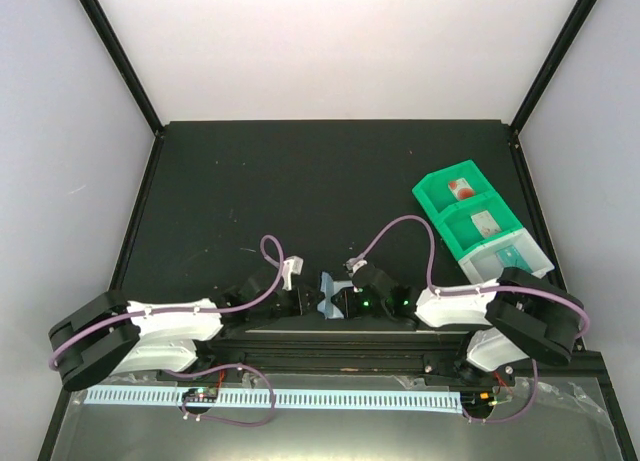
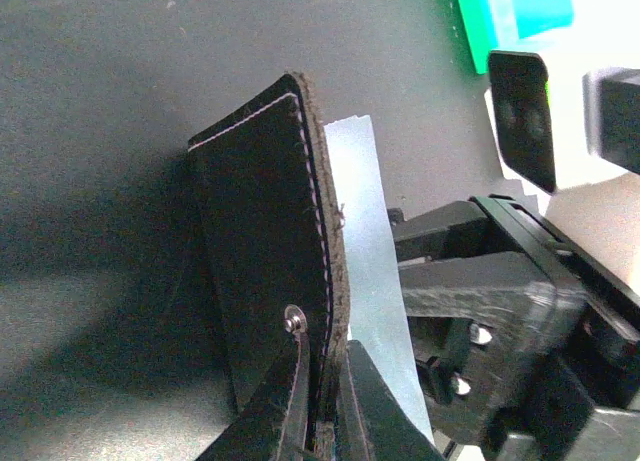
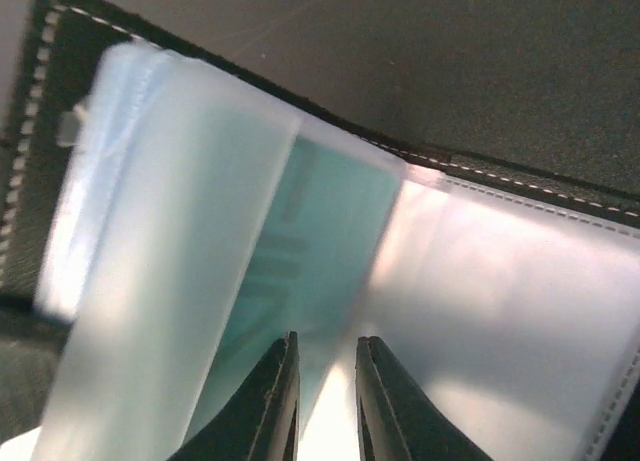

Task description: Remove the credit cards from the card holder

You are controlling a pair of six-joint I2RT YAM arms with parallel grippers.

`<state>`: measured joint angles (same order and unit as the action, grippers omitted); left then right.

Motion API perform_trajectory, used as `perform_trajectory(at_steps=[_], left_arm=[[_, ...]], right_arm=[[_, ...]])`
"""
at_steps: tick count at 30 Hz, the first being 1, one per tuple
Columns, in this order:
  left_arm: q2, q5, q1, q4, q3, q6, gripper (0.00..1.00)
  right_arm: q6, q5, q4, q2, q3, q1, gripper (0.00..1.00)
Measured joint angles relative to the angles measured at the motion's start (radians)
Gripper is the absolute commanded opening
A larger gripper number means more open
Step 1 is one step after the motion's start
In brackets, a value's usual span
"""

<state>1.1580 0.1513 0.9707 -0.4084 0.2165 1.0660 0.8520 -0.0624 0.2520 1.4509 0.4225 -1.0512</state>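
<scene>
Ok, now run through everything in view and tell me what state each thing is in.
card holder: open, clear sleeves spread.
teal card: inside a sleeve, not yet out.
left gripper: shut on the card holder's black cover.
right gripper: jaws narrowly apart at the teal card's edge; grip unclear.
green tray: three compartments, loose cards lying in them.

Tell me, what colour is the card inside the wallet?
The card is teal with faint darker marks; the right wrist view shows it best.
</scene>
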Motion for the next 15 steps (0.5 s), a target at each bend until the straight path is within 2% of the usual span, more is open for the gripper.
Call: perform_trajectory(at_steps=[4,11,15], left_arm=[[-0.024,-0.027,0.007,0.053,0.008,-0.003,0.01],[-0.061,-0.06,0.014,0.121,0.01,-0.009,0.02],[-0.072,-0.074,0.018,0.146,0.011,-0.01,0.02]], right_arm=[[0.0,0.002,-0.021,-0.052,-0.004,0.0,0.25],[-0.001,-0.001,-0.071,-0.174,-0.002,0.0,0.47],[0.005,0.001,-0.104,-0.238,0.01,0.0,0.49]])
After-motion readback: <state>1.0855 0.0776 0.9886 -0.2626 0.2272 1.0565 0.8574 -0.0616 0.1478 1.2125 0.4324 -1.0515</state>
